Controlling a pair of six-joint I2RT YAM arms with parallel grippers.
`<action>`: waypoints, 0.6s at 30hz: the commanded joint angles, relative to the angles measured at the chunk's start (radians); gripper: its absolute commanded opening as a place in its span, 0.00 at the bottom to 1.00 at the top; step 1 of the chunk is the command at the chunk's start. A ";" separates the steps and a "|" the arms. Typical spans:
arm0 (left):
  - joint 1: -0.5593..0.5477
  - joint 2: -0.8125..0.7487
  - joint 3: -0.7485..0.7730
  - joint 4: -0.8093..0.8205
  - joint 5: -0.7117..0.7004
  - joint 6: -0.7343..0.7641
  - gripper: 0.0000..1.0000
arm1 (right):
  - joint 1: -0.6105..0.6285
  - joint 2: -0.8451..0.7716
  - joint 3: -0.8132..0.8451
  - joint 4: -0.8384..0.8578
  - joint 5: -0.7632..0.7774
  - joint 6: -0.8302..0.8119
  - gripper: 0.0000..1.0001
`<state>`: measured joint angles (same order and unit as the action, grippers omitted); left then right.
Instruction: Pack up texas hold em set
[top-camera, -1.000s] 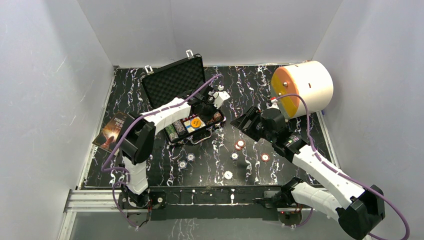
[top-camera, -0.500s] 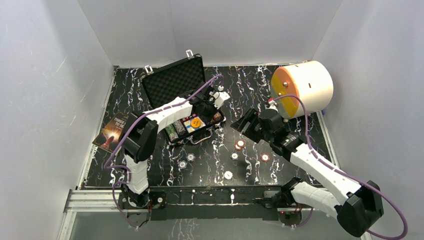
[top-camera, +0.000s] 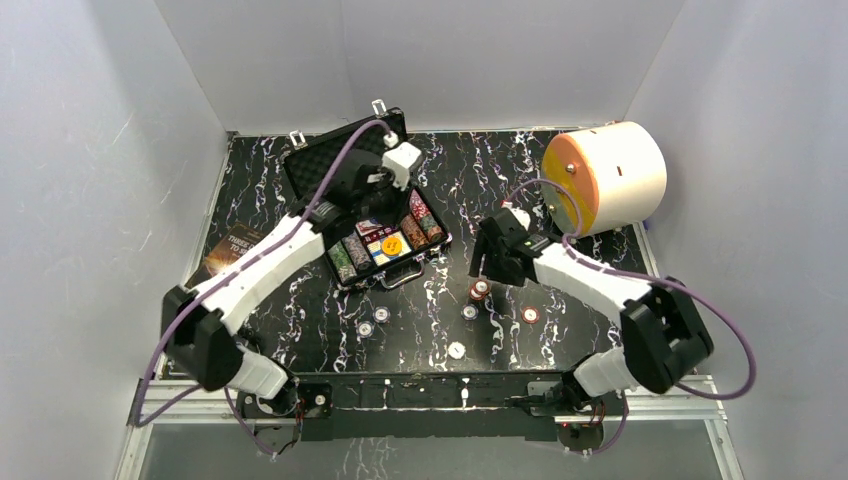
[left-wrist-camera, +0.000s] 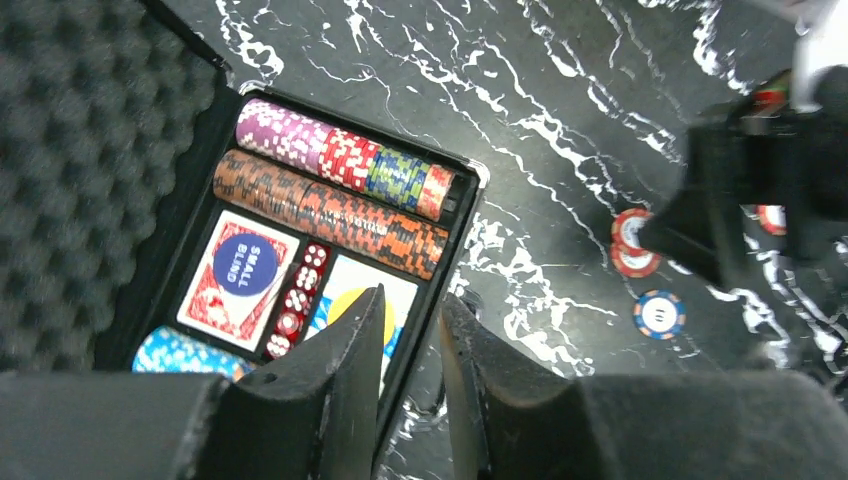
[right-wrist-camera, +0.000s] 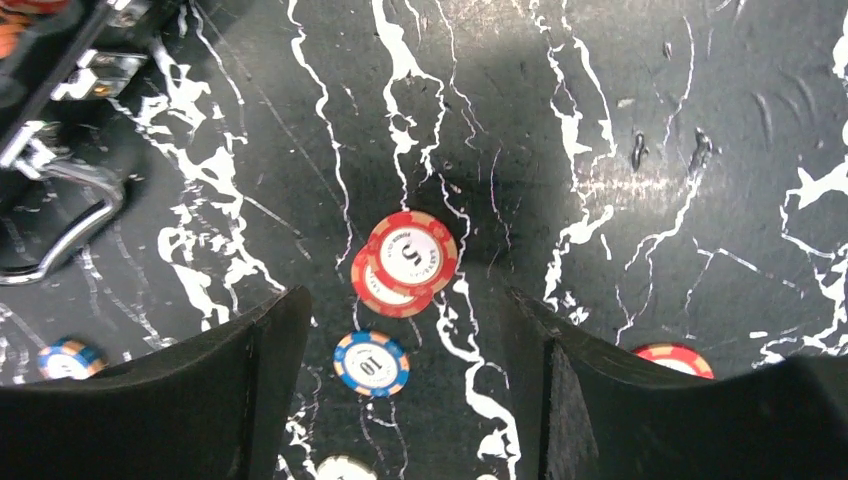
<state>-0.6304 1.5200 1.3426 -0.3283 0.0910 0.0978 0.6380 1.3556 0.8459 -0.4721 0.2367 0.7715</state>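
Right gripper (right-wrist-camera: 405, 300), fingers wide, above overlapped red chips (right-wrist-camera: 410, 255): you may lift only one (left gripper (left-wrist-camera: 412, 320) barely parted).

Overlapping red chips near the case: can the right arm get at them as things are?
Probably yes. The right pincer hangs open straight above the two overlapping red chips, with nothing between. A blue chip lies close by, apart from them, and might get nudged.

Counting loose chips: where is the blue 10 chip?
In the right wrist view, the blue 10 chip lies on the table just below the two overlapping red chips, apart from them, between the sides of the open right end effector.
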 joint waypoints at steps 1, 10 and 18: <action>0.001 -0.162 -0.150 0.055 -0.050 -0.203 0.31 | 0.002 0.089 0.088 -0.027 0.048 -0.092 0.74; 0.001 -0.415 -0.456 0.161 -0.011 -0.337 0.36 | 0.001 0.246 0.174 0.009 0.079 -0.111 0.61; 0.001 -0.503 -0.507 0.196 -0.119 -0.345 0.39 | 0.001 0.302 0.184 0.024 -0.043 -0.155 0.65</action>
<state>-0.6304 1.0626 0.8417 -0.2016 0.0158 -0.2291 0.6380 1.6436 0.9859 -0.4603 0.2348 0.6449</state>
